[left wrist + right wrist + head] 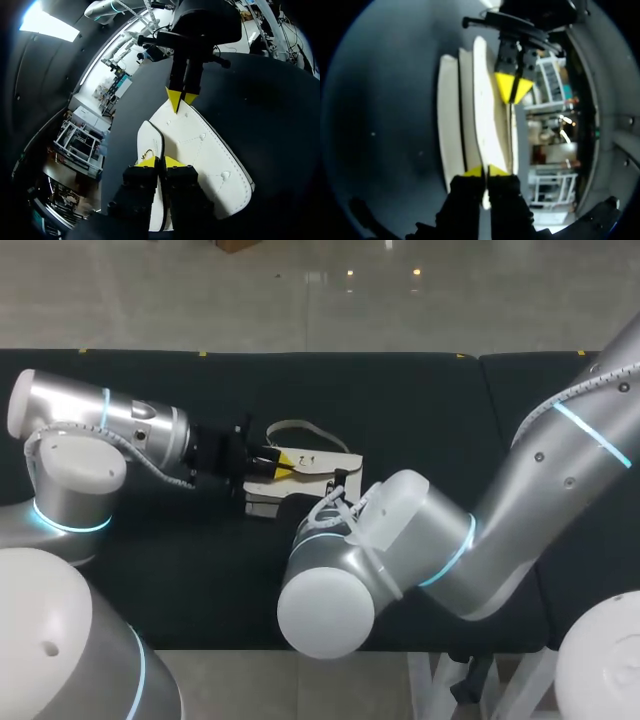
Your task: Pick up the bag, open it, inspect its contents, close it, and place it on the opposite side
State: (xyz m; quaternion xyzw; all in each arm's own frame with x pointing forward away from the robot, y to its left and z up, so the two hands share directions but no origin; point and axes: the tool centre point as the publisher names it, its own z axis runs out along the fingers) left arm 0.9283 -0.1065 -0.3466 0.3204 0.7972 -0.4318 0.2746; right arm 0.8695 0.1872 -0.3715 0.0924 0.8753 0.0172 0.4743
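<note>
**Both claws pinched on the bag's edges**

The white bag point(318, 462) lies flat in the middle of the table point(430, 410), between my 2 arms. My left claw point(158, 161) is clamped on 1 thin edge, my right claw point(486, 171) on the opposite end. It looks light, soft and floppy, with stitched seams, so I judge the rims at the mouth the best hold. The layers barely part, and I cannot see inside.
</note>
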